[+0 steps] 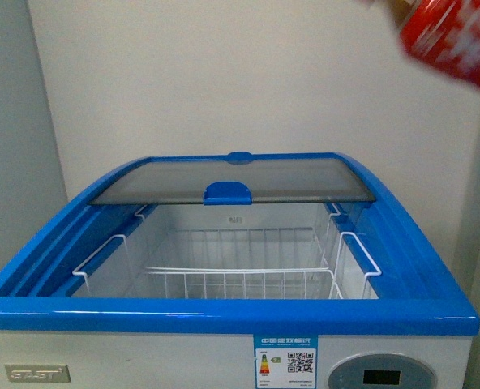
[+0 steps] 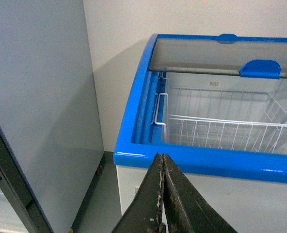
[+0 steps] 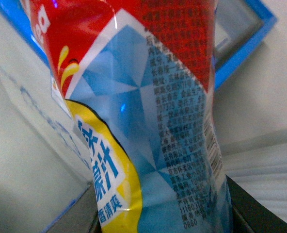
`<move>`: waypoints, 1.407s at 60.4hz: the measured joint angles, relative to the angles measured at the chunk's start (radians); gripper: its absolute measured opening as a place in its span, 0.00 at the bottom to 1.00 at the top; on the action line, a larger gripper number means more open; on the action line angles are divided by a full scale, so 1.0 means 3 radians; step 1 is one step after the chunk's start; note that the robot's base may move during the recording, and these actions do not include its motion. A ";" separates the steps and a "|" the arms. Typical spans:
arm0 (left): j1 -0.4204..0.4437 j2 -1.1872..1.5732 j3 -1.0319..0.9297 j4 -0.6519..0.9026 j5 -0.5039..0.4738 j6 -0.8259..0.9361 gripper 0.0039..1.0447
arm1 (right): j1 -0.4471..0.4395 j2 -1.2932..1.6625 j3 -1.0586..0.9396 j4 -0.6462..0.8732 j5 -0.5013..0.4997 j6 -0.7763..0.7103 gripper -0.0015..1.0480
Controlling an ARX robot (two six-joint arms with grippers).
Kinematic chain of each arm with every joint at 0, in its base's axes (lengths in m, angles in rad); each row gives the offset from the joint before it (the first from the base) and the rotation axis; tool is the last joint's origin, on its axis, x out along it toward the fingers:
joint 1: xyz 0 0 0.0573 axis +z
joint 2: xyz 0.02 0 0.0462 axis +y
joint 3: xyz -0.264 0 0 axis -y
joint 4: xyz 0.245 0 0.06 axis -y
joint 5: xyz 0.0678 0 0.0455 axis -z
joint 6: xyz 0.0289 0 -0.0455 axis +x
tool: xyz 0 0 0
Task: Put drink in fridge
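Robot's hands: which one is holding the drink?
The right hand, gripping the red-and-blue drink bottle. The left hand is shut with nothing in it.

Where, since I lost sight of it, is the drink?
The drink bottle hangs in the front view's top-right corner, above the right side of the open fridge; it fills the right wrist view.

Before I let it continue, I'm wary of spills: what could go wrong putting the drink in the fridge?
1. The drink is high, right of the opening; released early, it could hit the blue rim of the fridge or fall outside.
2. The glass lid covers the rear; lowering too far back may strike it.
3. Its wall looks pinched in the right wrist view; it might slip.
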 joint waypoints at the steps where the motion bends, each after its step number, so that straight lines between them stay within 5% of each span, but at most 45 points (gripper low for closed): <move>1: 0.0009 -0.0037 -0.0028 -0.0011 0.0017 0.0003 0.02 | 0.0039 0.0151 0.0083 -0.0028 0.0042 -0.0193 0.41; 8: 0.0230 -0.0303 -0.0215 -0.0118 0.0259 0.0003 0.02 | 0.0240 0.1083 0.0547 -0.0224 0.0244 -0.1133 0.41; 15: 0.0275 -0.0591 -0.0345 -0.0266 0.0282 -0.0001 0.02 | 0.0441 0.1596 0.0846 -0.0088 0.0403 -0.1475 0.41; 31: 0.0277 -0.1062 -0.0504 -0.0589 0.0282 -0.0001 0.02 | 0.0759 0.2229 0.1315 0.0254 0.0472 -0.1490 0.41; 60: 0.0277 -0.1934 -0.0647 -0.1244 0.0282 -0.0004 0.02 | 0.0796 0.3670 0.2504 0.0244 0.0444 -0.1395 0.41; 85: 0.0277 -0.2424 -0.0647 -0.1728 0.0282 -0.0004 0.02 | 0.0813 0.4261 0.3015 0.0435 0.0900 -0.1241 0.41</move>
